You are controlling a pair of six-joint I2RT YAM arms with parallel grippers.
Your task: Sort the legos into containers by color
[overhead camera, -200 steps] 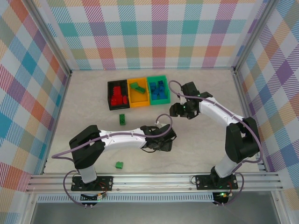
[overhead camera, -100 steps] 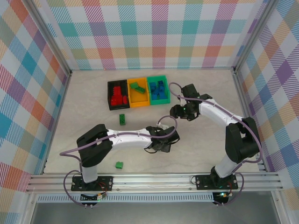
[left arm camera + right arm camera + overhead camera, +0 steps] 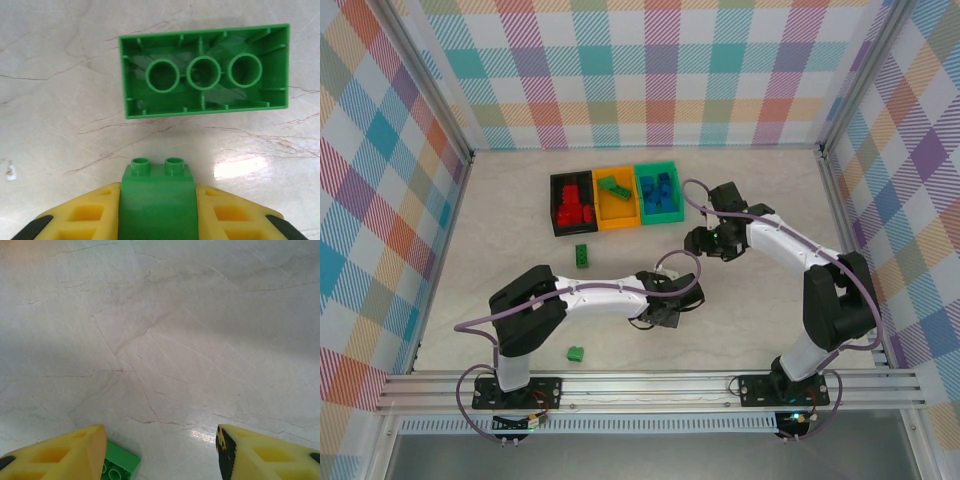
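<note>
My left gripper (image 3: pixel 157 210) is shut on a small green lego (image 3: pixel 157 197) whose two studs point forward. Just beyond it a larger green lego (image 3: pixel 205 75) lies upside down on the table. From above, this gripper (image 3: pixel 665 308) is at mid-table. My right gripper (image 3: pixel 160 452) hangs open over bare table, and the corner of a green lego (image 3: pixel 119 467) shows beside its left finger (image 3: pixel 75 450). Seen from above, the right gripper (image 3: pixel 703 240) is right of the bins. The black bin (image 3: pixel 556 205) holds red legos, the orange bin (image 3: pixel 617 218) green ones, the green bin (image 3: pixel 660 166) blue ones.
Two more green legos lie loose: one (image 3: pixel 581 255) just below the bins, one (image 3: pixel 576 353) near the front edge by the left arm's base. Checkered walls enclose the table on three sides.
The left arm's elbow has swung to the right and its gripper has shifted slightly toward the front. The right gripper has hardly moved.
</note>
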